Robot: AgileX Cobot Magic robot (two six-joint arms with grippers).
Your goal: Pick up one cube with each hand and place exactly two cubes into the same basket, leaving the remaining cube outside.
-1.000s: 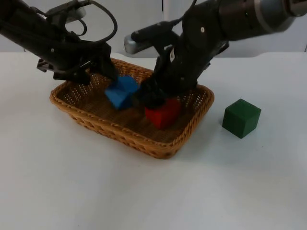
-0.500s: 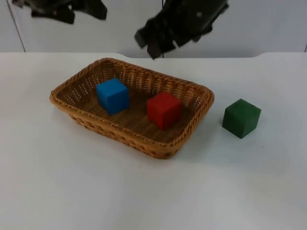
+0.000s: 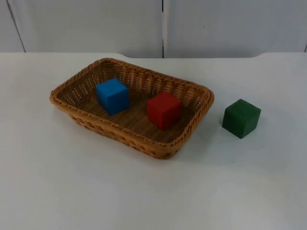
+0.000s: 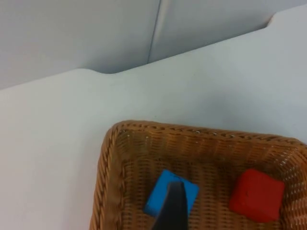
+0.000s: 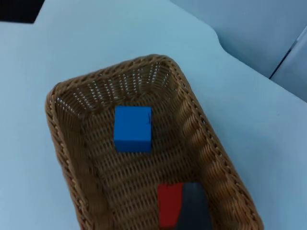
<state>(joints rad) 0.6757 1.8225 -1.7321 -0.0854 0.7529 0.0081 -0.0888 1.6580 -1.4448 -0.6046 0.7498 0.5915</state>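
A wicker basket [image 3: 62, 99] lies left of the table's middle. A blue cube [image 3: 112, 96] rests in its left half and a red cube [image 3: 163, 109] in its right half, apart from each other. A green cube [image 3: 241, 118] sits on the table just right of the basket. My left gripper [image 4: 175, 213] hangs high above the basket, over the blue cube [image 4: 160, 191], with the red cube [image 4: 255, 195] beside it. My right gripper [image 5: 192, 208] is also raised high, over the red cube [image 5: 168, 203], beyond which lies the blue cube [image 5: 133, 128].
White table surrounds the basket on all sides. The grey partition wall [image 3: 163, 24] closes off the far edge.
Both arms have let go of the cubes, risen and left the top view. The blue cube has settled flat in the basket; the red and green cubes stay put.
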